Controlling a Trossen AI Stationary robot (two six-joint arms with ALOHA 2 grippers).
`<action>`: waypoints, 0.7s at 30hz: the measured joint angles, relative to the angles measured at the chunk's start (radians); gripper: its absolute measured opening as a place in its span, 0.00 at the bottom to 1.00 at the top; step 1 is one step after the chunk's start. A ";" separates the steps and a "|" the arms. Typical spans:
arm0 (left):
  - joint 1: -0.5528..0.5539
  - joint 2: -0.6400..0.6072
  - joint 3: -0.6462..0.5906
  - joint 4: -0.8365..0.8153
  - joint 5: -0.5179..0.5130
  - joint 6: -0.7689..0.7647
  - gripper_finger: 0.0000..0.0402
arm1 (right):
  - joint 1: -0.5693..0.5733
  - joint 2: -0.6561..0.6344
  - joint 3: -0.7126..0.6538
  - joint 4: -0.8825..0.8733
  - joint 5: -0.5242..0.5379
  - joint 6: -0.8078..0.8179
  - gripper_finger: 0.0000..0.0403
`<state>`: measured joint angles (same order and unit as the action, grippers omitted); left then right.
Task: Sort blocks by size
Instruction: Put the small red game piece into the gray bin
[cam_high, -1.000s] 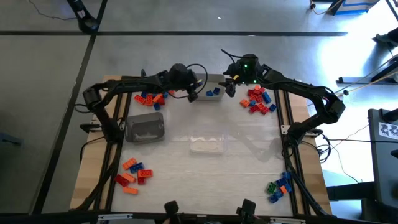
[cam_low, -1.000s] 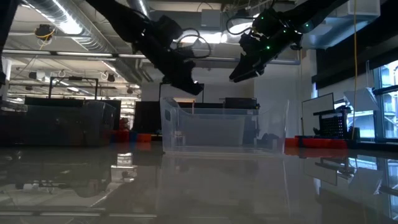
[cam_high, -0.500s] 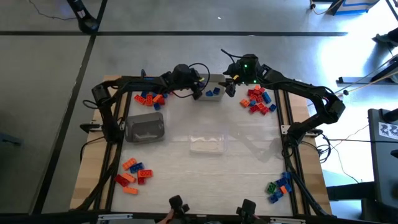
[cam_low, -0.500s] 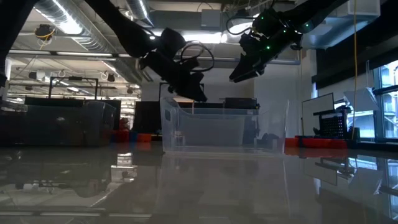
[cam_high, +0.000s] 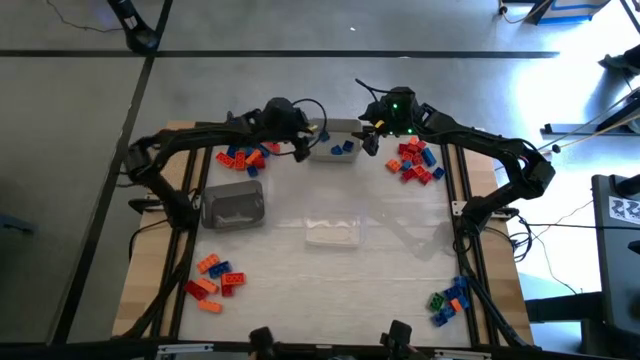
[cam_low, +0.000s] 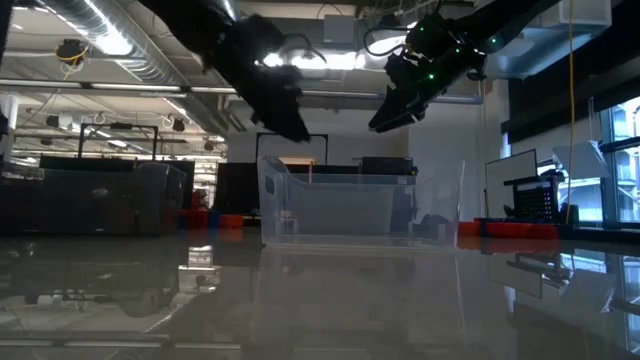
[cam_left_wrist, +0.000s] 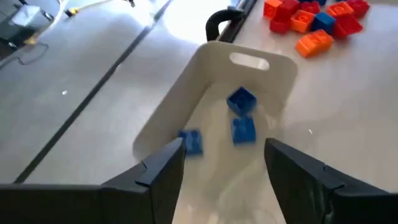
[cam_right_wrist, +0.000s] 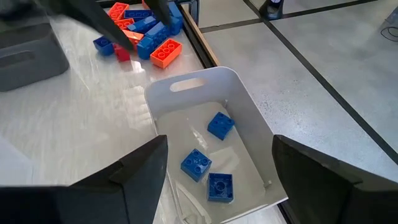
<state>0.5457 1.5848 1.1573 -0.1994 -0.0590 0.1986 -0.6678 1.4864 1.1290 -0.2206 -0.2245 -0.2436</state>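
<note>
Both claws hang over the far edge of the table, above the white tray that stands at the far centre. The left claw has its fingers apart with nothing between them; three small blue blocks lie loose on the tray floor under it. The right claw is spread wide as well, empty, and looks down into the same tray from the other side.

The remaining blocks sit in four heaps: a red, orange and blue heap on the far left beside the tray, a mostly red one on the far right, an orange and red one near left, and a green and blue one at the near right corner. A grey tray sits left of centre and a clear tray mid-table; I cannot tell what either holds.

Risks from here, as I judge them:
- The two claws are close together over one small tray, so a move by either toward it could knock the other.
- A low finger could catch the tray's rim and shove it off the far edge, which is just beside it.
- In the crowded heaps, a reach for one brick may pinch two or scatter its neighbours.
- Bricks of similar size look alike from above, so a brick could land in the wrong tray.
</note>
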 joint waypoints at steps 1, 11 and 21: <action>0.000 -0.035 0.000 -0.050 -0.002 -0.005 0.51 | 0.000 0.000 0.000 0.000 0.000 0.000 0.71; 0.003 -0.227 0.000 -0.571 -0.024 -0.135 0.51 | 0.000 0.000 0.000 0.000 -0.001 0.000 0.71; 0.008 -0.230 -0.138 -0.659 -0.031 -0.343 0.51 | 0.000 0.000 0.000 0.000 -0.003 0.000 0.71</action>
<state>0.5540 1.3544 1.0192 -0.8586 -0.0899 -0.1442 -0.6678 1.4864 1.1290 -0.2207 -0.2272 -0.2436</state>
